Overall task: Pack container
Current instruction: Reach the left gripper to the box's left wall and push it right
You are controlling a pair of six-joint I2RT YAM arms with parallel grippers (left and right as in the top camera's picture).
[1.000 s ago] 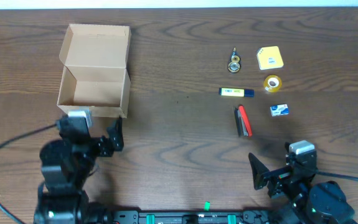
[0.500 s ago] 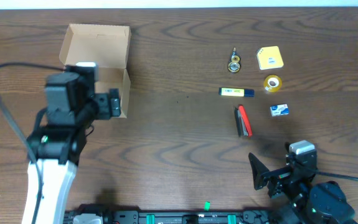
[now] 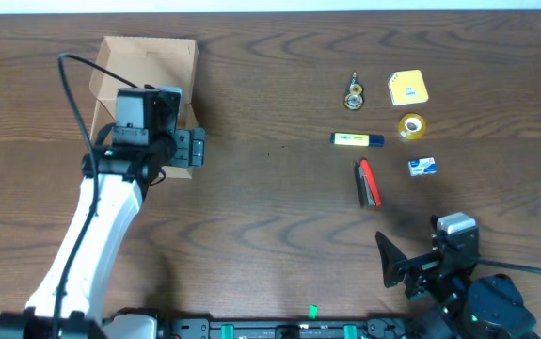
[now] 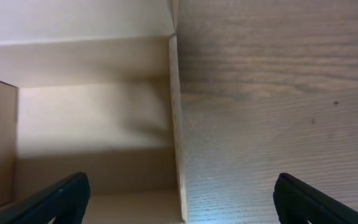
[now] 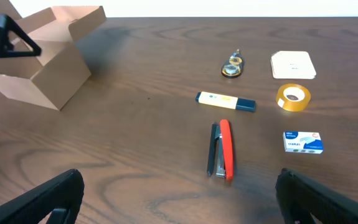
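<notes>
Left hand [image 3: 192, 149] moved over container [image 3: 148, 61] wall, spread; wrist view shows interior; right hand [image 5: 180, 202] spread.

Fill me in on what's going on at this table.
Packing has barely begun. The left gripper hangs open at the container, its jaws straddling the box's right wall and holding nothing. What shows of the box's inside is bare. The right gripper sits open near the front edge of the table. The stapler, tape roll, staples box and yellow box lie on the right side, untouched.
</notes>
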